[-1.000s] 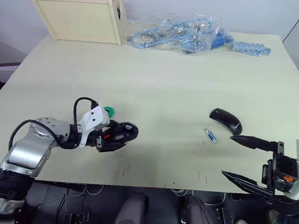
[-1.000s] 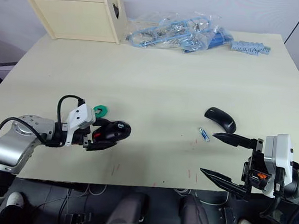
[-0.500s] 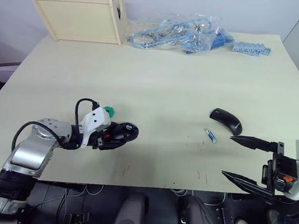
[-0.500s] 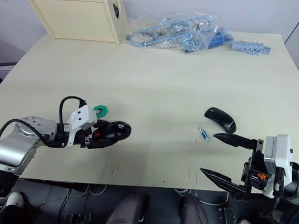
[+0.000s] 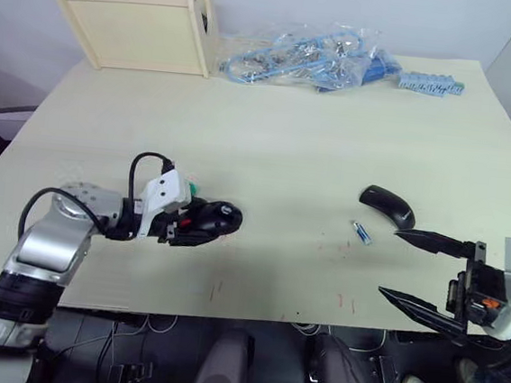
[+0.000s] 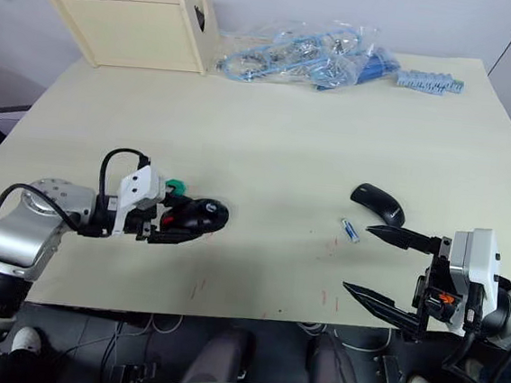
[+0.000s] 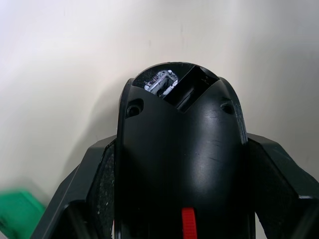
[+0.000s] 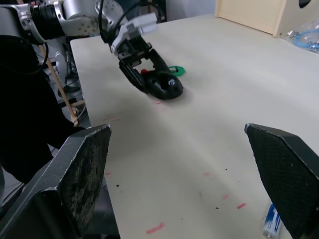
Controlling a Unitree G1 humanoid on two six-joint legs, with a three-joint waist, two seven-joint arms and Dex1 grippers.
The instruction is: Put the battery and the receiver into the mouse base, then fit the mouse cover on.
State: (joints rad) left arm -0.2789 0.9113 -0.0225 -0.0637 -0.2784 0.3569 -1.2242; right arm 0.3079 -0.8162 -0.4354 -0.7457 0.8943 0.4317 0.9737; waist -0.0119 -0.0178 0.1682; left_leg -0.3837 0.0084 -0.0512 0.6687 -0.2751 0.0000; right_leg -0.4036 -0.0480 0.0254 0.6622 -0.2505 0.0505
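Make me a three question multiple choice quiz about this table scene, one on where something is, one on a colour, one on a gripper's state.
1. Where does the battery lie?
A. inside the mouse base
B. on the table beside the mouse cover
C. in the wooden box

2. What colour is the small disc by the left gripper?
A. green
B. yellow
C. white

3. How is the right gripper?
A. shut on the battery
B. shut on the mouse cover
C. open, holding nothing

Answers: 1 B, it rests on the bare table close to the mouse cover. 2 A, it shows green. 3 C, its fingers are spread wide apart over the table edge.
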